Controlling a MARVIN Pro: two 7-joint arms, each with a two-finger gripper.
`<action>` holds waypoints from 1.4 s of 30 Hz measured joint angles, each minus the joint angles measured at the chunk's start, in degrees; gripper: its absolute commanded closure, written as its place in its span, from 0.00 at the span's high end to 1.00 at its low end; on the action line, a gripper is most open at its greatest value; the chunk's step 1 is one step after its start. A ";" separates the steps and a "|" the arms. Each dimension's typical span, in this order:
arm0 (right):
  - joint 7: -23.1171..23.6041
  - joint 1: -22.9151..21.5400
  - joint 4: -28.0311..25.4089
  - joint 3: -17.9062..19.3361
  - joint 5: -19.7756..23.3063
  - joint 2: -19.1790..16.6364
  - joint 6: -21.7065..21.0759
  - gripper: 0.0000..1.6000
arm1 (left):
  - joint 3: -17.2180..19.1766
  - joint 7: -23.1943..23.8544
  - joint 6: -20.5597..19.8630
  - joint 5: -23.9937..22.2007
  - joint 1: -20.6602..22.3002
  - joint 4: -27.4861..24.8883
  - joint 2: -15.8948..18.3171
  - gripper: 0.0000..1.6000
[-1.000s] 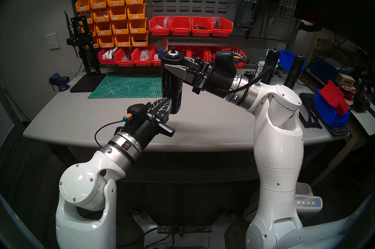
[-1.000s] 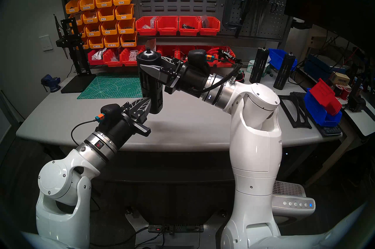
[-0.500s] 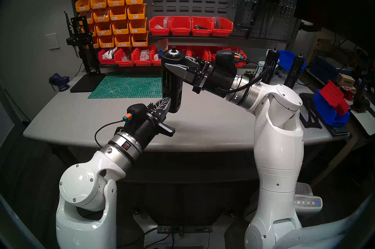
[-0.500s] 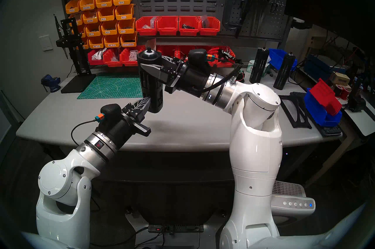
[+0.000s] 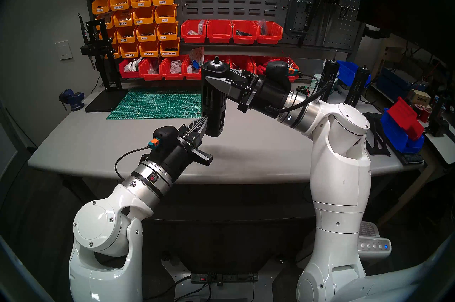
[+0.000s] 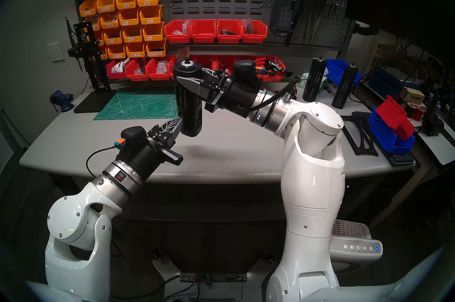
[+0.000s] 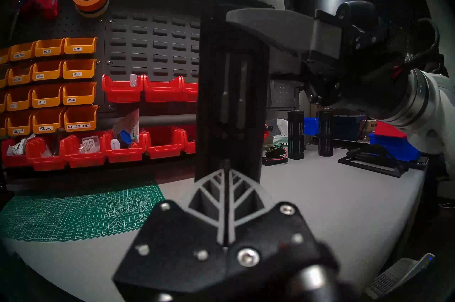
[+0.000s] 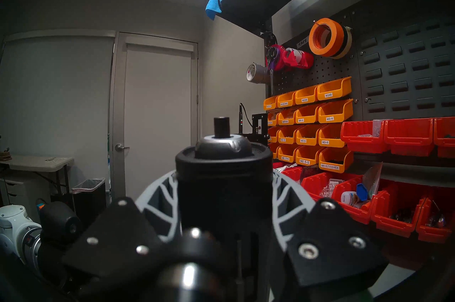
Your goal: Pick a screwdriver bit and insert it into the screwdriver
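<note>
My left gripper has its two ribbed, leaf-patterned grey fingers pressed together, and between their tips I pinch the screwdriver bit, a very thin dark metal pin whose end pokes up at twelve o'clock from the tips, right at the lower slotted window of the screwdriver. In the head view these tips meet the cylinder's lower left side. The screwdriver is a tall matte-black cylinder held upright above the grey table, clear of its smooth surface; through its vertical slots I see more slim grey bits standing inside. My right gripper is clamped around its upper part, one smooth wedge-shaped finger across the front, the other behind. From my right wrist the rounded top shows a silver ring and a short black nub at twelve o'clock, my fingers hugging both flanks. At ten o'clock from the screwdriver lies a green gridded cutting mat; beyond it, glossy red bins and orange bins hang on the dark pegboard. At two o'clock two similar black cylinders stand on the table.
</note>
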State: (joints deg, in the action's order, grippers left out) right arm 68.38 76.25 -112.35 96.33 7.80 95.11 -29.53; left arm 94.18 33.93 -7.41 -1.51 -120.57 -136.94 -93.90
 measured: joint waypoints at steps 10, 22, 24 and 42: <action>0.14 0.61 0.79 1.66 -0.96 -0.40 0.14 0.00 | 0.00 -0.13 2.00 -0.44 -0.40 0.44 -0.53 0.00; 1.89 2.70 1.14 3.31 -1.58 -0.62 0.66 0.00 | 0.04 -0.10 4.84 -0.75 -0.74 1.03 -0.86 0.00; 2.11 3.07 1.14 3.52 -1.71 -0.60 0.72 0.00 | 0.00 -0.42 5.73 -0.74 -0.92 1.09 -0.92 0.00; 2.05 3.77 1.92 5.49 -3.23 -0.26 1.29 0.00 | -3.93 -6.10 7.09 -0.02 0.12 -0.10 0.80 0.00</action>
State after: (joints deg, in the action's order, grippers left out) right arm 70.43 80.02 -110.43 101.82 4.56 94.85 -28.23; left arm 90.26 27.83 -0.32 -1.53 -120.45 -137.05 -93.11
